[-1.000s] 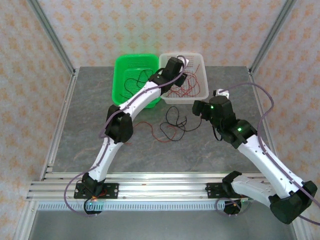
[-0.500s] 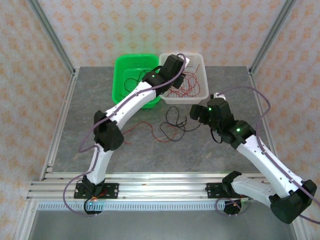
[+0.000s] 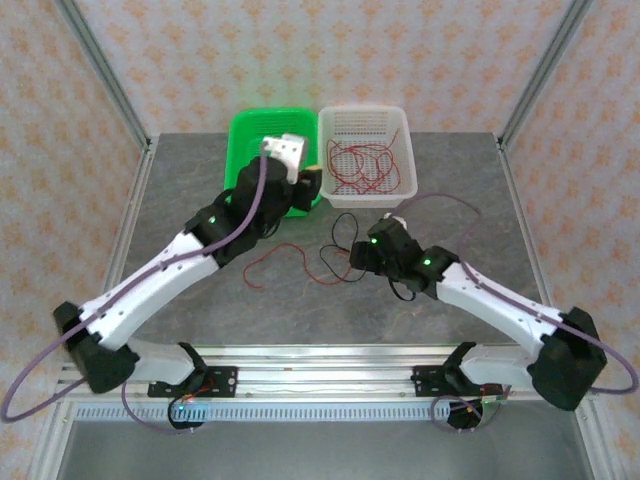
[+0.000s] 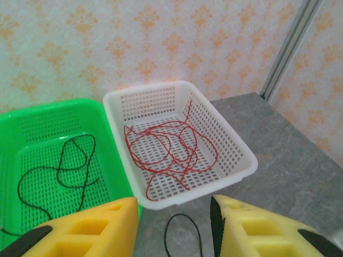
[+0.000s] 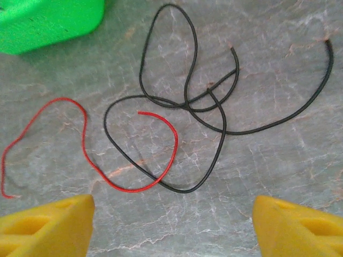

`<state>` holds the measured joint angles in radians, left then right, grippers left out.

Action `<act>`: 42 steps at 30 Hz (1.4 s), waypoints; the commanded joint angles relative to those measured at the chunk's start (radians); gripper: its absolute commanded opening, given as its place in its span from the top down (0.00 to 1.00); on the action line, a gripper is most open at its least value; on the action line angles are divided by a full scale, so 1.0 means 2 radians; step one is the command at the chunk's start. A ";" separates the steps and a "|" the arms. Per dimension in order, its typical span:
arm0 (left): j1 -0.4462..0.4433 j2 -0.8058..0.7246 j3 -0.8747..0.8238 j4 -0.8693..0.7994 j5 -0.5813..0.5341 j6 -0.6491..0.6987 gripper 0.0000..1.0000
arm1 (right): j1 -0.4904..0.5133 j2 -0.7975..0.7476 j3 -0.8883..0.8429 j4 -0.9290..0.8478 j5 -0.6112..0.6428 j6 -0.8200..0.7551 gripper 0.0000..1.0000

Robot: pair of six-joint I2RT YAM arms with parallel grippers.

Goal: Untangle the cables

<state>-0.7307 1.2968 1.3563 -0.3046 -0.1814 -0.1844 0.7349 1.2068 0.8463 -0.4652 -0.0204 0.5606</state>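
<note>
Your right claw (image 5: 171, 217) hangs spread wide and empty over the tangle on the counter (image 5: 284, 160), where a black cable (image 5: 224, 131) loops across a red cable (image 5: 176, 140), likely lined up to pick one out. Your left claw (image 4: 174, 227), parted and empty, sits near the green basket (image 4: 32, 115) holding black wire (image 4: 69, 160), beside the white basket (image 4: 236, 160) of red wires (image 4: 166, 147): sorted by colour, it seems. The counter is grey and marbled, with patterned wallpaper (image 3: 300, 50) around

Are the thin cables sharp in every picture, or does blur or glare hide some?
Top external: even light, no glare, cables thin but readable. Left wrist: red cables in the white basket sharp, left gripper's fingers soft. Right wrist: black cable and red cable sharp.
</note>
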 commanded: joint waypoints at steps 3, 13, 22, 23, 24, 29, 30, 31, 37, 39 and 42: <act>0.003 -0.074 -0.106 0.016 -0.012 -0.077 0.57 | 0.002 0.060 -0.005 0.027 0.042 0.043 0.29; 0.003 -0.180 -0.253 0.044 -0.011 -0.128 0.57 | 0.002 0.162 0.007 0.061 0.082 0.076 0.45; 0.003 -0.206 -0.309 0.068 0.005 -0.142 0.57 | 0.000 0.218 0.012 0.088 0.101 0.092 0.58; 0.003 -0.207 -0.312 0.067 0.005 -0.142 0.57 | 0.000 0.222 0.012 0.091 0.104 0.092 0.59; 0.003 -0.210 -0.313 0.066 0.003 -0.141 0.57 | 0.000 0.226 0.012 0.095 0.108 0.093 0.60; 0.004 -0.215 -0.319 0.068 0.014 -0.134 0.57 | -0.001 0.244 0.015 0.111 0.113 0.093 0.79; 0.003 -0.216 -0.320 0.070 0.019 -0.134 0.57 | 0.000 0.247 0.014 0.111 0.113 0.094 0.86; 0.003 -0.217 -0.323 0.072 0.022 -0.133 0.57 | -0.001 0.246 0.014 0.111 0.113 0.095 0.96; 0.003 -0.214 -0.332 0.100 0.059 -0.123 0.57 | 0.000 0.190 0.017 0.085 0.113 0.064 1.00; 0.003 -0.207 -0.327 0.112 0.081 -0.111 0.57 | -0.001 0.151 0.021 0.074 0.105 0.035 1.00; 0.002 -0.195 -0.319 0.141 0.115 -0.087 0.57 | -0.001 0.094 0.038 0.047 0.072 -0.031 1.00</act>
<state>-0.7307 0.8886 0.7002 -0.1127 -0.0364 -0.4168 0.7341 1.5120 0.8631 -0.3309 0.1539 0.6331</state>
